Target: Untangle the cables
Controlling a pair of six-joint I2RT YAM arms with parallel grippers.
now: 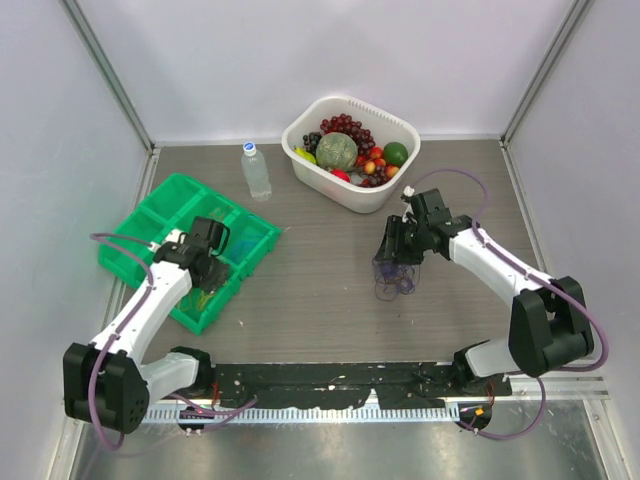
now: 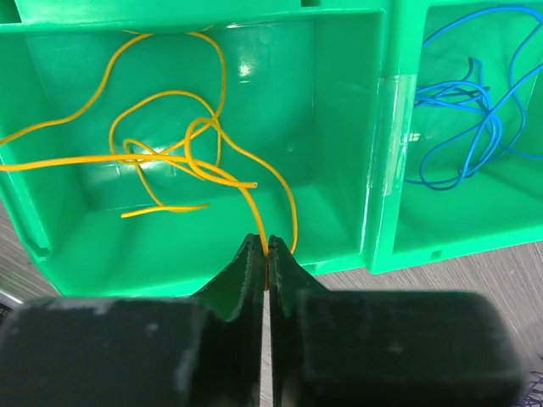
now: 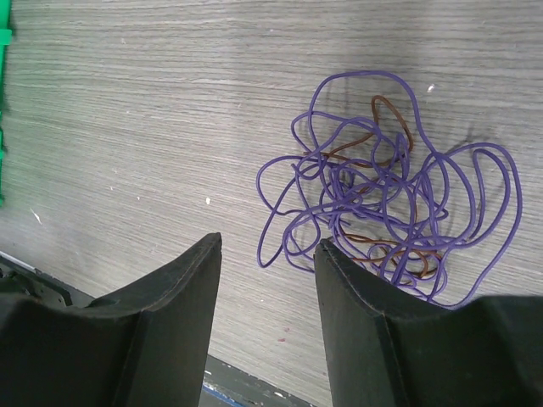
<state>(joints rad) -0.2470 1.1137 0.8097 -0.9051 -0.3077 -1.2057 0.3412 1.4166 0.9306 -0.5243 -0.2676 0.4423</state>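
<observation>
The left claw [image 2: 268, 253] is pinching the yellow cable [image 2: 170, 158], whose loops are lying in one compartment of the green tray [image 2: 382, 170]; the blue cable [image 2: 458, 85] is lying in the next. The right claw [image 3: 269, 244] is hovering spread over the tabletop [image 3: 127, 102], just beside the purple and brown cables [image 3: 399, 199] lying tangled there.

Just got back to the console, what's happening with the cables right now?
The left gripper has its jaws shut on the yellow cable, which trails into one compartment of the green tray. The blue cable lies in the next compartment. The right gripper hovers, jaws open, over the purple and brown cables, tangled together on the table.
</observation>
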